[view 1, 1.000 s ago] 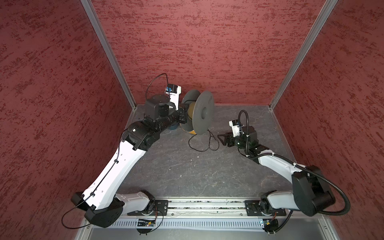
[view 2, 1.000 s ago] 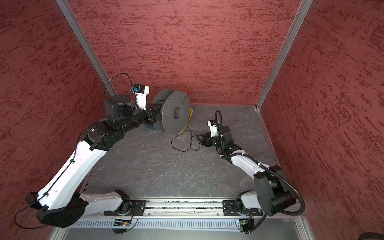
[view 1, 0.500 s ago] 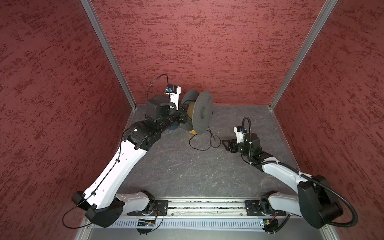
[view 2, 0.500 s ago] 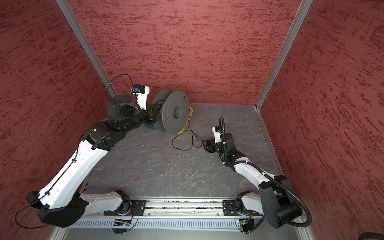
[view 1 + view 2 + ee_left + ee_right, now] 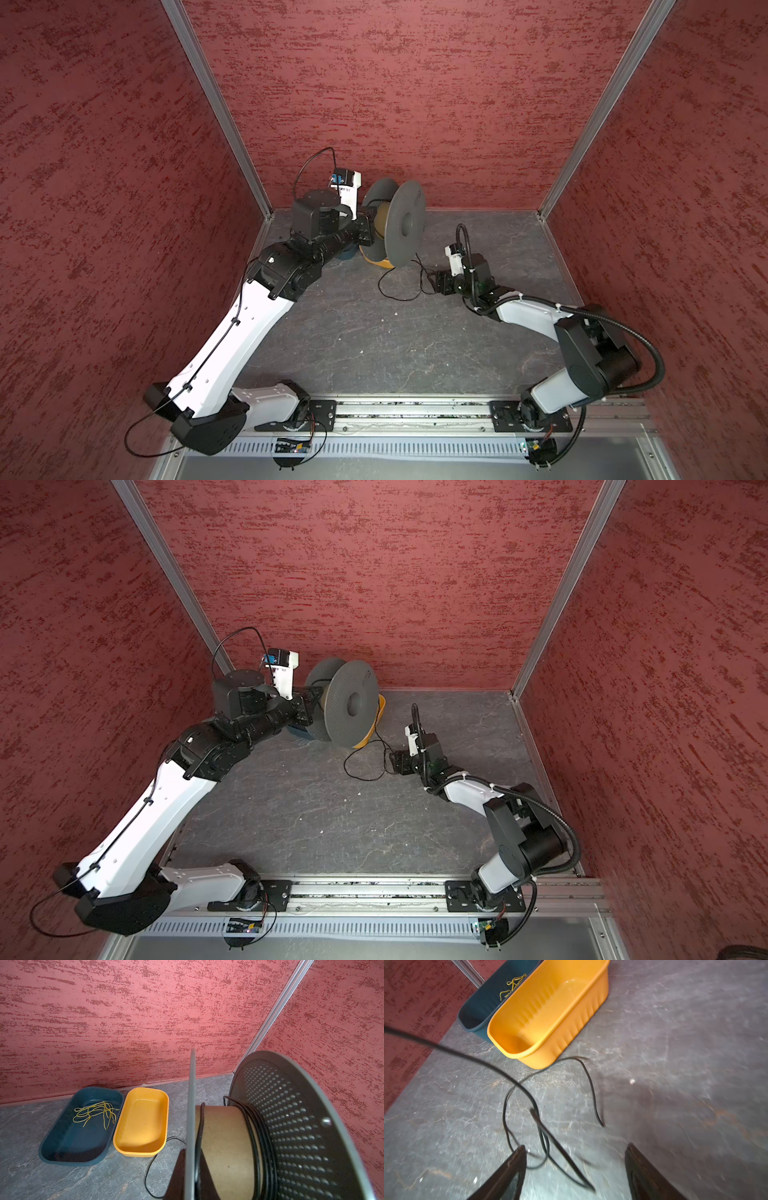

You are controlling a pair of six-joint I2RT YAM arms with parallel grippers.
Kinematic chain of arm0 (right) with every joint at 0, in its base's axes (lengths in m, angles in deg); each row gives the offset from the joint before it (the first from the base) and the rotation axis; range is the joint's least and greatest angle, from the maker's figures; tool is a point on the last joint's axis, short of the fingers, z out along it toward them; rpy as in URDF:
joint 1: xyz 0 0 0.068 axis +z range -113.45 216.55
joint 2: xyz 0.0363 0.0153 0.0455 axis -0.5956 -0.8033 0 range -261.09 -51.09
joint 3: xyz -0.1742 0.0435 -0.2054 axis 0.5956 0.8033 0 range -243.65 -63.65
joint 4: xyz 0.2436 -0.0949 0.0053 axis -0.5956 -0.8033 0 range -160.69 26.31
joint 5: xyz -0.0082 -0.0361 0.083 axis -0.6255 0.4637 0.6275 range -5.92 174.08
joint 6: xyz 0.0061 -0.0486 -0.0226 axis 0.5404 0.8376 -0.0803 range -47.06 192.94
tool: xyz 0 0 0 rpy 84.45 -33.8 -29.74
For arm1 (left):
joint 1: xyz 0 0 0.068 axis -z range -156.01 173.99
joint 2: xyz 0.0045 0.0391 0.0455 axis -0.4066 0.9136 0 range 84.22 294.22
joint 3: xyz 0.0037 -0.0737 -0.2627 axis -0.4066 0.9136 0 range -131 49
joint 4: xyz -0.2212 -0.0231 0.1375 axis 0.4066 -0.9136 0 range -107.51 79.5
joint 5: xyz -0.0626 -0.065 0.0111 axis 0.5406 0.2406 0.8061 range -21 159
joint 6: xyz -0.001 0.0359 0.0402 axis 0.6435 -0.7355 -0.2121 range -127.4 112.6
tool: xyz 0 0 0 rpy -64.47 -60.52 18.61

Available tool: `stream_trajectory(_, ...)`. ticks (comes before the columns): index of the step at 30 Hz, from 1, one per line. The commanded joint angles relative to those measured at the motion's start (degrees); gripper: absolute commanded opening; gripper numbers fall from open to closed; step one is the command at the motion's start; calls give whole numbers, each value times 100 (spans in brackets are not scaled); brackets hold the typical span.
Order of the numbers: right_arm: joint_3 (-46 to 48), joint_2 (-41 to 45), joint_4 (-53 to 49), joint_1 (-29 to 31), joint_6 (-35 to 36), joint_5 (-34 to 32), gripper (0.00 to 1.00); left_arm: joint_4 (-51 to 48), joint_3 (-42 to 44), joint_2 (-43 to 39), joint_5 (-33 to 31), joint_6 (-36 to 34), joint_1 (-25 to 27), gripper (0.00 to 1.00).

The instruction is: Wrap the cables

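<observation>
Black cables [image 5: 262, 1147]: several turns wound on the spool's cardboard core, the loose length trailing off in a loop across the bench [image 5: 353, 340], just beside the yellow tray [image 5: 141, 1124].
Spool [image 5: 405, 228]: dark grey with perforated flanges, held up in the air above the bench by the left gripper.
Left gripper [image 5: 370, 228]: clamped on one thin flange of the spool (seen edge-on from the left wrist).
Right gripper [image 5: 575, 1167]: low over the bench, fingers [image 5: 508, 1176] spread wide, blurred strands of cable passing between them, nothing pinched.
Trays: yellow tray side by side with the blue tray [image 5: 79, 1142], which holds yellow-green strands [image 5: 93, 1113].
</observation>
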Motion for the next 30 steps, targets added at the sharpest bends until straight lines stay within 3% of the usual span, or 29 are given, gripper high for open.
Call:
stream_trajectory(1,-540,-395,-68,113,-25,-837,77,458,-37,-156,-36,96,-2,0)
stream_trajectory(8,-1197,-897,-373,97,-251,-1888,78,301,2,-283,-466,-22,116,0)
stream_trajectory(11,-1170,-795,-308,84,-132,-1667,78,254,7,-313,-584,-76,145,0)
stream_trajectory(16,-869,-269,-201,86,272,-542,83,254,7,-289,-579,-81,167,0)
stream_trajectory(24,-203,803,-657,87,680,-1013,87,299,25,-244,-558,-94,196,0)
stream_trajectory(30,-12,712,-715,80,982,-1617,88,325,40,-306,-577,-92,247,0)
